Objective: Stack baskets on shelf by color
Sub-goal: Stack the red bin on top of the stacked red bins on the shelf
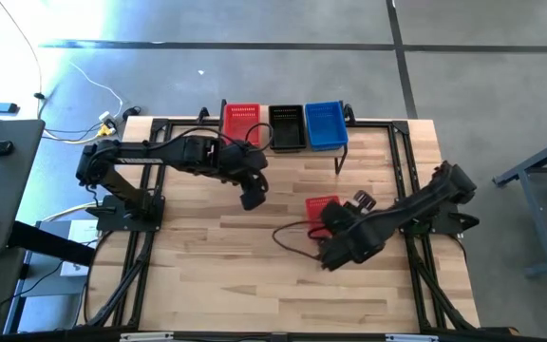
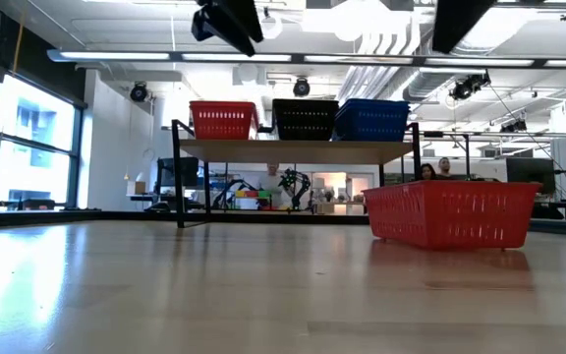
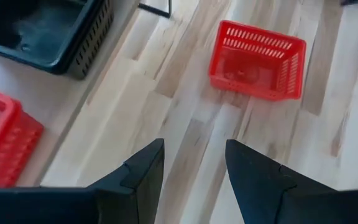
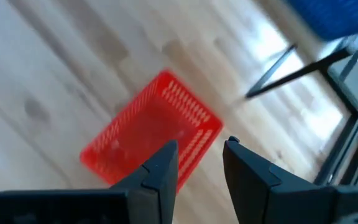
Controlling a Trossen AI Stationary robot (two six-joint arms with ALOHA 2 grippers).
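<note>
The shelf (image 2: pixel 293 149) stands at the table's far edge. On its plank top a red basket (image 1: pixel 243 122), a black basket (image 1: pixel 287 126) and a blue basket (image 1: pixel 326 124) stand side by side on their bottoms. Another red basket (image 1: pixel 321 205) sits upright on the table right of centre, nearer than the shelf. My left gripper (image 3: pixel 194 168) hangs open above the table, in front of the shelf's red basket and left of the loose one. My right gripper (image 4: pixel 201 168) is open and hovers over the loose red basket (image 4: pixel 148 134), touching nothing.
The shelf's thin black legs (image 1: pixel 338 161) stand just beyond the loose basket. A dark cable (image 1: pixel 288 237) loops over the table beside my right arm. Bare wood (image 1: pixel 226 275) spreads across the near half. People and furniture show in the room behind the table.
</note>
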